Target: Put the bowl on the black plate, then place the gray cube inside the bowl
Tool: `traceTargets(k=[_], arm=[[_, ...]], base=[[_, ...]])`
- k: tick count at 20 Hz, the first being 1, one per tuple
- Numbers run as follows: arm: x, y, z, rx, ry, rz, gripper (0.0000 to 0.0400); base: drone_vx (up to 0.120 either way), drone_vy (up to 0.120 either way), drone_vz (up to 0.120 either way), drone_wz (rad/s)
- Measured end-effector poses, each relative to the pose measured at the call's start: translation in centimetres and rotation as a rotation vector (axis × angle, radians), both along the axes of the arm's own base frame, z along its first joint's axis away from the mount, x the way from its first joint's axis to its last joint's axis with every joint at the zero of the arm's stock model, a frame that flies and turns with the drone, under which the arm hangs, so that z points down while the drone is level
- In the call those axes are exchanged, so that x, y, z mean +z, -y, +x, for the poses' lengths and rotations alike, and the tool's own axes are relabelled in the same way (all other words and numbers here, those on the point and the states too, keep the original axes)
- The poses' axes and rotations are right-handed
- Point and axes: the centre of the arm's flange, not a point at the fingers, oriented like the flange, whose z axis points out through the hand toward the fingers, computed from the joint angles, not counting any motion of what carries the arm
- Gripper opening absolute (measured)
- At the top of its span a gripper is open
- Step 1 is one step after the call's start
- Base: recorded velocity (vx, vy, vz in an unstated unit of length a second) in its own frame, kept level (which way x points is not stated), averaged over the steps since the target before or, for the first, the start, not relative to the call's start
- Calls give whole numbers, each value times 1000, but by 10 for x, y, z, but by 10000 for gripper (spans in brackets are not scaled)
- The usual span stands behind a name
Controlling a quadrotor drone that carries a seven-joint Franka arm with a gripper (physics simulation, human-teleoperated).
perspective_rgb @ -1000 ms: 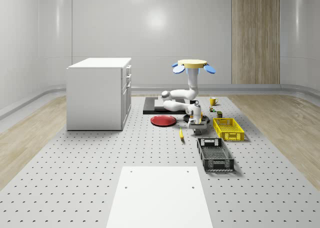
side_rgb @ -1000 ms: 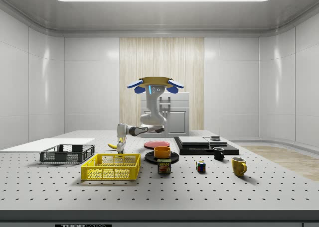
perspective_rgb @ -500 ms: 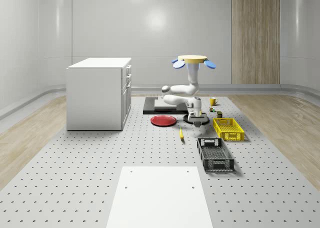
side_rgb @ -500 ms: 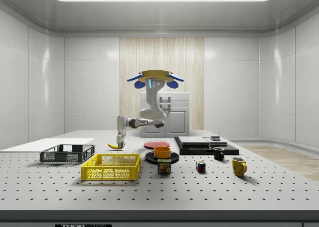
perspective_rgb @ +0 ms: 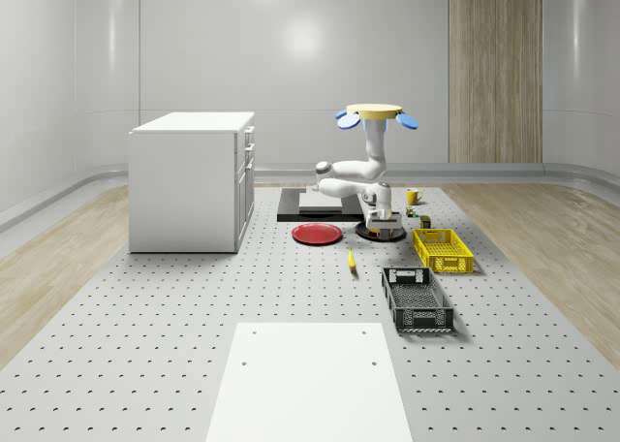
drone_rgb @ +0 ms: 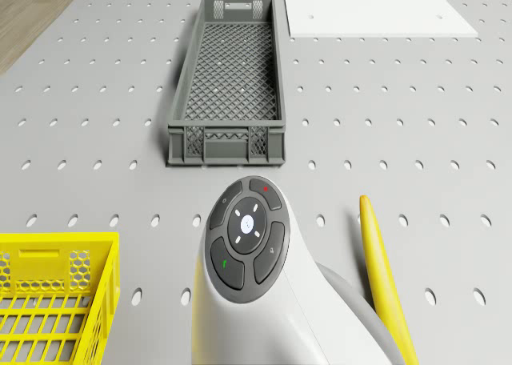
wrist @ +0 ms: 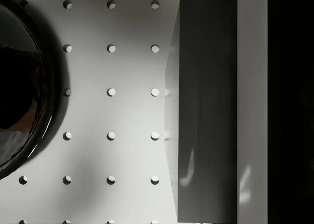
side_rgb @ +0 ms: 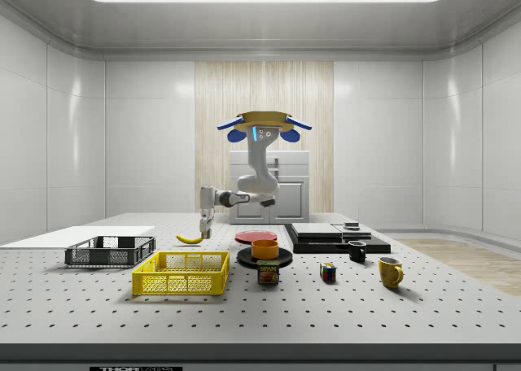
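The orange bowl (side_rgb: 264, 248) sits on the black plate (side_rgb: 264, 259) in the middle of the table; the plate's glossy rim (wrist: 29, 111) shows in the wrist view. A small gray piece (side_rgb: 351, 224), perhaps the cube, lies on the dark slab (side_rgb: 335, 241). The drone (perspective_rgb: 378, 114) hovers above the plate area, its arm bent down. My gripper (side_rgb: 204, 231) hangs pointing down above the table, between the banana (side_rgb: 190, 239) and the plate, to the side view's left of the bowl. In the whole-scene view the gripper (perspective_rgb: 382, 219) overlaps the bowl (perspective_rgb: 380, 231).
A yellow basket (perspective_rgb: 443, 250), a dark crate (perspective_rgb: 417, 299) and a red plate (perspective_rgb: 317, 234) lie around the plate. A white cabinet (perspective_rgb: 194, 180) stands at the whole-scene view's left. A can (side_rgb: 268, 273), a colour cube (side_rgb: 327, 272) and two mugs (side_rgb: 390, 272) stand nearby.
The drone has risen and shifted to the side view's right. The gripper has lifted off the table by the banana and moved toward the plate.
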Motion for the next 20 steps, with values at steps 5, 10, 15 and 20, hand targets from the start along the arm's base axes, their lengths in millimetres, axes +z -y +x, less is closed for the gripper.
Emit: traceTargets(k=[5, 10, 15, 20], arm=[[0, 0, 0, 0, 0, 0, 251], [0, 0, 0, 0, 0, 0, 251], [0, 0, 0, 0, 0, 0, 251], [0, 0, 0, 0, 0, 0, 251]], base=[[-120, 64, 0, 0], [-120, 0, 64, 0], [-120, 0, 48, 0], [-120, 0, 0, 0]])
